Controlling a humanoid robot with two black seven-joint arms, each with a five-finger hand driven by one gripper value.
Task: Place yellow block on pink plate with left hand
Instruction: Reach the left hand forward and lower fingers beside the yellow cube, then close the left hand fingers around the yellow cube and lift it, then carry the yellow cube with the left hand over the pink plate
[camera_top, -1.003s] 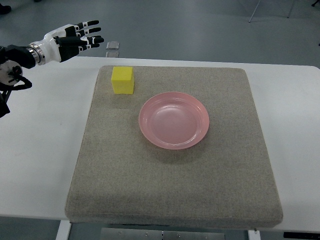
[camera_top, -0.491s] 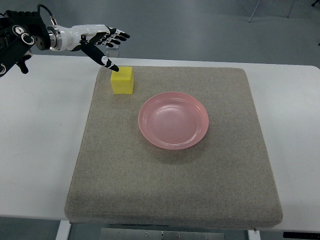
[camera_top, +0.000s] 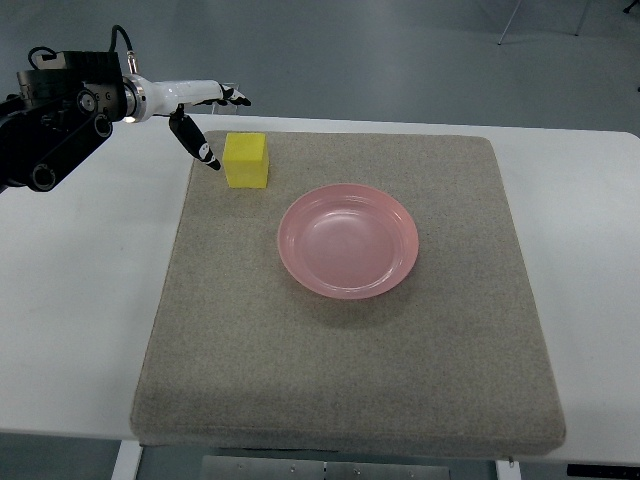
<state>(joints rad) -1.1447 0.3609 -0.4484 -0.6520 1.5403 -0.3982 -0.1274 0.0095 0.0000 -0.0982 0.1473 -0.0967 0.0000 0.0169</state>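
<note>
A yellow block (camera_top: 246, 160) sits on the grey mat (camera_top: 340, 350) near its far left corner. A pink plate (camera_top: 347, 240) lies in the middle of the mat, right of and nearer than the block. My left hand (camera_top: 208, 120) reaches in from the upper left, just left of and behind the block. It is open and holds nothing. Its thumb (camera_top: 197, 146) points down beside the block's left face, and the other fingers (camera_top: 232, 97) stretch out behind the block. The right arm is out of view.
The mat lies on a white table (camera_top: 80, 290). My left forearm with its black joints (camera_top: 50, 100) hangs over the table's far left corner. A small grey object on the floor behind the table is partly hidden by the hand.
My left hand has swung right and down from above the table's far left edge to the block, and has turned so the thumb points down at the block's left side. The block has not moved.
</note>
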